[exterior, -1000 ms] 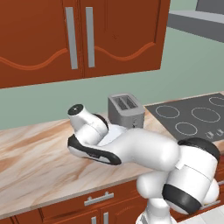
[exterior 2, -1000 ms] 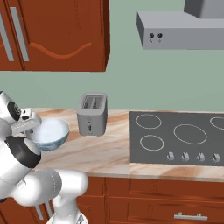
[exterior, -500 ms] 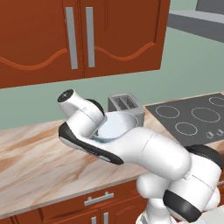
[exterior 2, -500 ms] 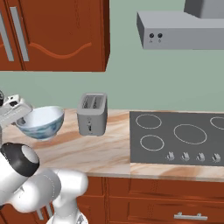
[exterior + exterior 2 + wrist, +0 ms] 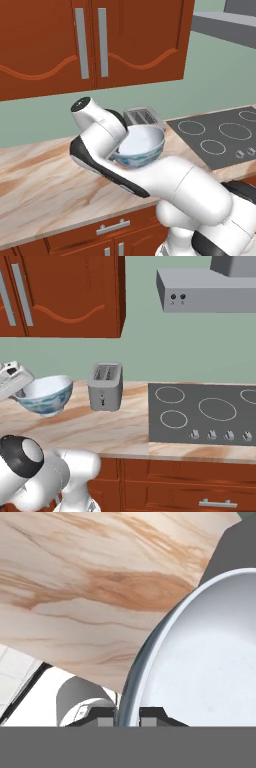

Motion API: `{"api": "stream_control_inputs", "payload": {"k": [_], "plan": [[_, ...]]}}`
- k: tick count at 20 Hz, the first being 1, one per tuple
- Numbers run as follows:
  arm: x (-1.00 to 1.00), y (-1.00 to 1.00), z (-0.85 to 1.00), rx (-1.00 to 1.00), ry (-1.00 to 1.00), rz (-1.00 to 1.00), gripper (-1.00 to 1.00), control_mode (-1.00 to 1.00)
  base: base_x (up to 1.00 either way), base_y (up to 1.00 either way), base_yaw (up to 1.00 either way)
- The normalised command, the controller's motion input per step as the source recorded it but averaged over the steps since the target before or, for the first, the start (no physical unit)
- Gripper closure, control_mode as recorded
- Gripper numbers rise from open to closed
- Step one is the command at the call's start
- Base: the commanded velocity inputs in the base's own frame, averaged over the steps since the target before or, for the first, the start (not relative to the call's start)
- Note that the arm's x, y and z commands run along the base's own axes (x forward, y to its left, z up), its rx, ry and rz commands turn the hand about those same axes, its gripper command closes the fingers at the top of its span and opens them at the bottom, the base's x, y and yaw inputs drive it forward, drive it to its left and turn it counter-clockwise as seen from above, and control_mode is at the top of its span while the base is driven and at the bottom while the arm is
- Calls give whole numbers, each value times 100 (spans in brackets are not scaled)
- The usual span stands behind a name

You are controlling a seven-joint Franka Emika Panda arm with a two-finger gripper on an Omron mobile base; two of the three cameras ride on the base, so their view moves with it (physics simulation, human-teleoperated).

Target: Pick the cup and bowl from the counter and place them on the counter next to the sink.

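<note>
The blue-patterned white round bowl (image 5: 46,394) is held in the air above the beige-pink marbled stone tabletop (image 5: 110,428), clear of the surface, just to the left of the silver two-slot toaster (image 5: 105,385). The gripper (image 5: 128,716) is pinched on the bowl's rim, one dark finger tip on each side of the thin wall, as seen in the hand view.

The step in hand is judged to be the carrying of the bowl toward the spot beside the sink. The next move would call for the bowl to be kept level while it is swung or driven over, then lowered until its base rests on the tabletop before the pinch is let go.

In the right base view the bowl is shown from the side, with a gap beneath it, so its lift off the tabletop can be read. In the left base view the bowl (image 5: 141,146) is partly hidden by the white arm, with the toaster (image 5: 144,116) just behind it and the dark grey stovetop (image 5: 220,135) to the right. In the hand view the bowl's pale inside (image 5: 200,657) is seen from above, with the marbled stone far beneath.
</note>
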Motion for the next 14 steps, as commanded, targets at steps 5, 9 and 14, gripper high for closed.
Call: {"api": "stream_control_inputs", "payload": {"k": [5, 9, 14], "plan": [[-27, -53, 0, 0, 0, 0, 100, -100, 0, 0, 0], [-6, -43, 6, 0, 0, -1, 100, -100, 0, 0, 0], [12, -19, 3, 0, 0, -10, 100, -100, 0, 0, 0]]}}
